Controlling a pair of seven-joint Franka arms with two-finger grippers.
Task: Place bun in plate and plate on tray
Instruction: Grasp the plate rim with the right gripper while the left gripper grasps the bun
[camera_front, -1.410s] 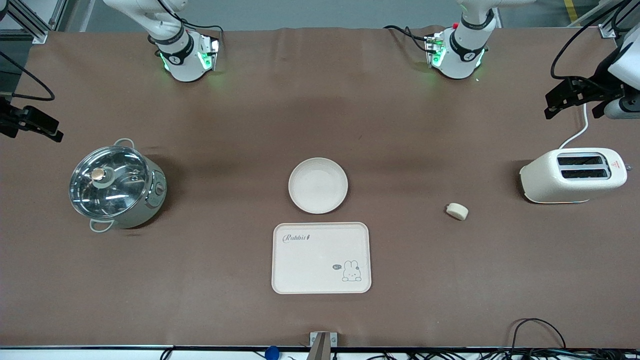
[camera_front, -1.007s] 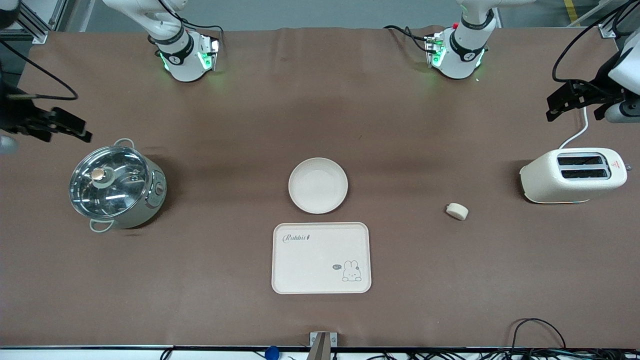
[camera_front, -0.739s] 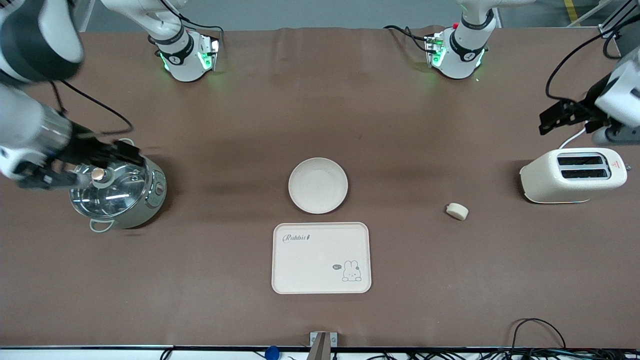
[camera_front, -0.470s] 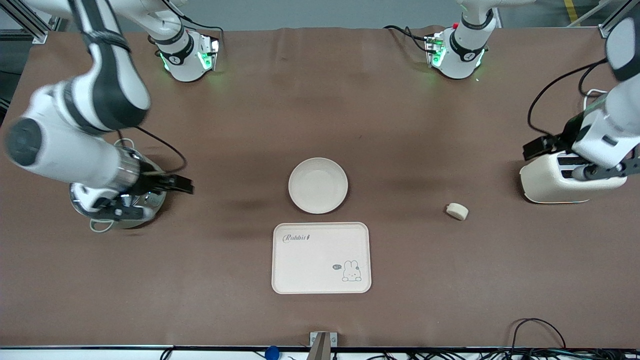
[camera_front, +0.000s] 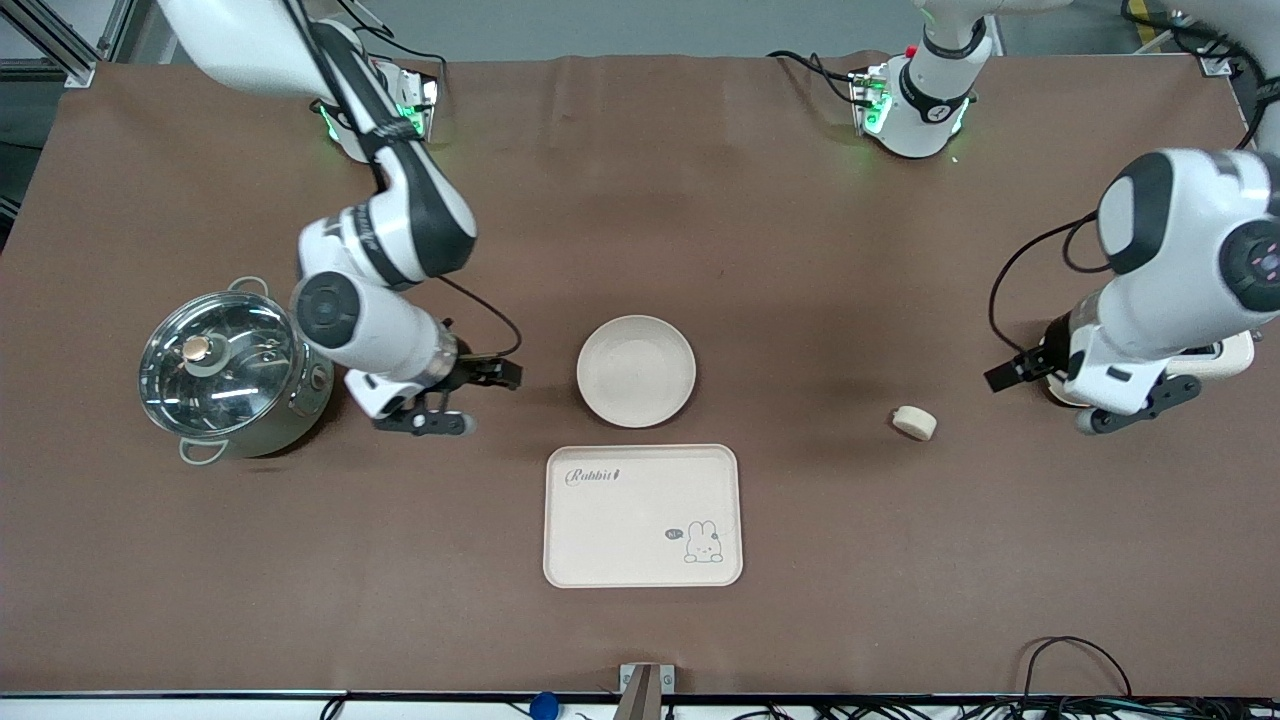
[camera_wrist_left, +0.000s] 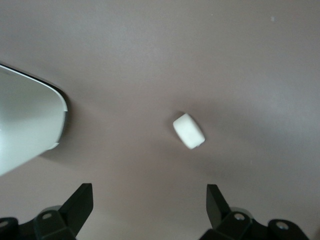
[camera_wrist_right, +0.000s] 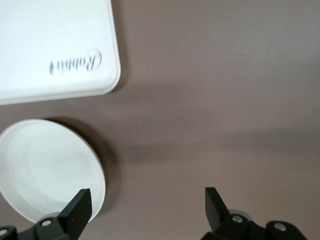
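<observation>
The bun (camera_front: 914, 422) lies on the brown table toward the left arm's end; it also shows in the left wrist view (camera_wrist_left: 189, 131). The round plate (camera_front: 636, 370) sits mid-table, empty, with the Rabbit tray (camera_front: 642, 515) just nearer the camera. My left gripper (camera_front: 1045, 400) is open and empty over the table between the bun and the toaster; its jaws (camera_wrist_left: 149, 195) stand wide. My right gripper (camera_front: 480, 400) is open and empty over bare table between the pot and the plate. The right wrist view shows the gripper (camera_wrist_right: 147, 197), the plate (camera_wrist_right: 45, 170) and the tray (camera_wrist_right: 50, 45).
A steel pot with a glass lid (camera_front: 232, 372) stands at the right arm's end. A cream toaster (camera_front: 1235, 355) at the left arm's end is mostly covered by the left arm; it also shows in the left wrist view (camera_wrist_left: 25, 125). Cables hang at the table's front edge.
Both arms have swung in from the table's ends. The right gripper passed over the pot toward the plate. The left gripper passed over the toaster toward the bun. Bun, plate and tray have not moved.
</observation>
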